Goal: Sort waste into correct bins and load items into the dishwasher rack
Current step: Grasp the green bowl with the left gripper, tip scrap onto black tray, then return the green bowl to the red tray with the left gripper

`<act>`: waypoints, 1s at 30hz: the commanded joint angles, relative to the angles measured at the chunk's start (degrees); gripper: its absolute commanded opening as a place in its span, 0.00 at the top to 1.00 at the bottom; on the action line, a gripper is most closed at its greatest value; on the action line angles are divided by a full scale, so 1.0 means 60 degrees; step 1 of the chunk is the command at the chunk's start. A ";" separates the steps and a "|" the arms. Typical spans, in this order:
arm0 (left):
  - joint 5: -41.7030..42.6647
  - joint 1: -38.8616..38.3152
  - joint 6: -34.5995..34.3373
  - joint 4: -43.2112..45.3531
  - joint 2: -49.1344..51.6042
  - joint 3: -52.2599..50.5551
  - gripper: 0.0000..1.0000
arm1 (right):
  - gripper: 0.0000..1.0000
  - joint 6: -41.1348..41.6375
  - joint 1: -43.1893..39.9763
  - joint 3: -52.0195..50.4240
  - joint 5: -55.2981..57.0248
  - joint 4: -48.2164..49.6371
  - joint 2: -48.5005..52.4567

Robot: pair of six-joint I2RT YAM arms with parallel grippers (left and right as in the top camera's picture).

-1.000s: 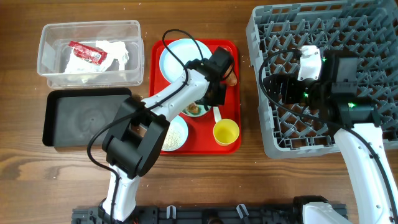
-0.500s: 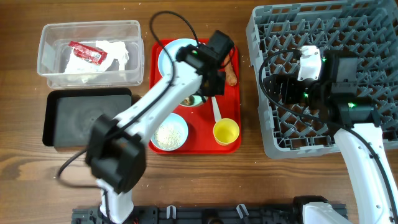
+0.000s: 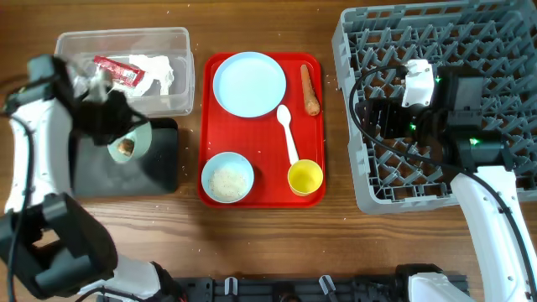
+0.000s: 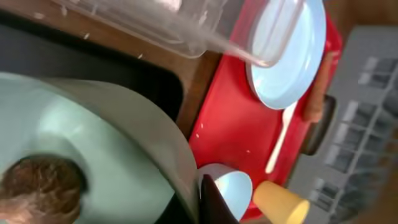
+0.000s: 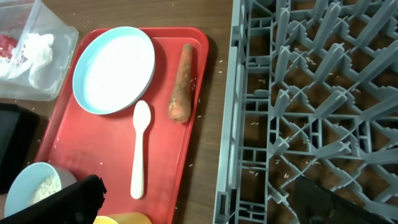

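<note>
My left gripper (image 3: 107, 124) was clamped on the rim of the teal bowl (image 3: 127, 144); one finger (image 4: 210, 200) lay against the outer wall, and the other I could not see. The bowl hung tilted over the black tray (image 3: 159, 172), on the side nearest the clear tub (image 3: 180, 94), with the brown lump (image 4: 40, 183) lying in its bottom. I judged the step to be tipping that lump out; doing it well meant rolling the wrist over with the mouth low above the tray's middle, so nothing bounced onto the wood; a sticky lump might need a shake. My right gripper (image 3: 382, 117) hovered over the dishwasher rack (image 3: 361, 189), jaws wide apart, empty.
</note>
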 commanded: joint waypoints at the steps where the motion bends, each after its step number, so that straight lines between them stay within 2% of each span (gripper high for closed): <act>1: 0.4506 0.1654 0.2248 0.1064 -0.0095 -0.1545 0.96 | 0.00 0.0120 -0.0022 0.0117 0.0076 0.0029 0.0069; 4: 0.7300 0.3304 0.3045 0.1490 0.0197 -0.2648 0.96 | 0.00 0.0127 -0.0022 0.0117 0.0076 0.0033 0.0069; 7: 0.8466 0.3956 0.2998 0.1424 0.0532 -0.2765 0.96 | 0.00 0.0127 -0.0022 0.0117 0.0076 0.0026 0.0069; 10: 0.9020 0.4131 0.2714 0.1417 0.0648 -0.2765 0.96 | 0.00 0.0131 -0.0022 0.0117 0.0076 -0.0004 0.0069; 14: 0.9031 0.4131 0.1239 0.1450 0.0648 -0.2765 0.96 | 0.00 0.0135 -0.0022 0.0117 0.0069 -0.0018 0.0069; 17: 0.9107 0.4007 0.1137 0.1355 0.0586 -0.2663 0.96 | 0.00 0.0131 -0.0022 0.0117 0.0047 -0.0004 0.0069; 19: 0.8939 0.3424 0.1129 0.1126 0.0251 -0.2215 0.96 | 0.00 0.0131 -0.0022 0.0117 0.0047 -0.0004 0.0069; 21: 0.7734 0.2295 0.0648 0.1144 -0.0324 -0.1424 0.96 | 0.00 0.0146 -0.0022 0.0117 0.0044 -0.0007 0.0069; 22: 0.6615 0.1432 0.0149 0.1253 -0.0637 -0.0882 0.96 | 0.00 0.0146 -0.0022 0.0117 0.0047 -0.0022 0.0069; 23: 0.5020 0.0204 -0.0699 0.1734 -0.0951 -0.0397 0.96 | 0.00 0.0142 -0.0022 0.0117 0.0047 -0.0055 0.0069; 25: 0.2677 -0.1657 -0.1800 0.2907 -0.1206 -0.0259 0.96 | 0.00 0.0138 -0.0022 0.0117 0.0047 -0.0127 0.0069; 26: 0.1581 -0.2612 -0.2095 0.3370 -0.1209 -0.0259 0.96 | 0.00 0.0138 -0.0022 0.0117 0.0047 -0.0160 0.0069; 27: -0.0452 -0.4207 -0.2255 0.3989 -0.1082 -0.0262 0.96 | 0.00 0.0131 -0.0022 0.0117 0.0051 -0.0197 0.0073; 30: -0.4845 -0.7308 -0.2255 0.4572 -0.0415 -0.0262 0.96 | 0.00 0.0135 -0.0022 0.0117 0.0047 -0.0211 0.0069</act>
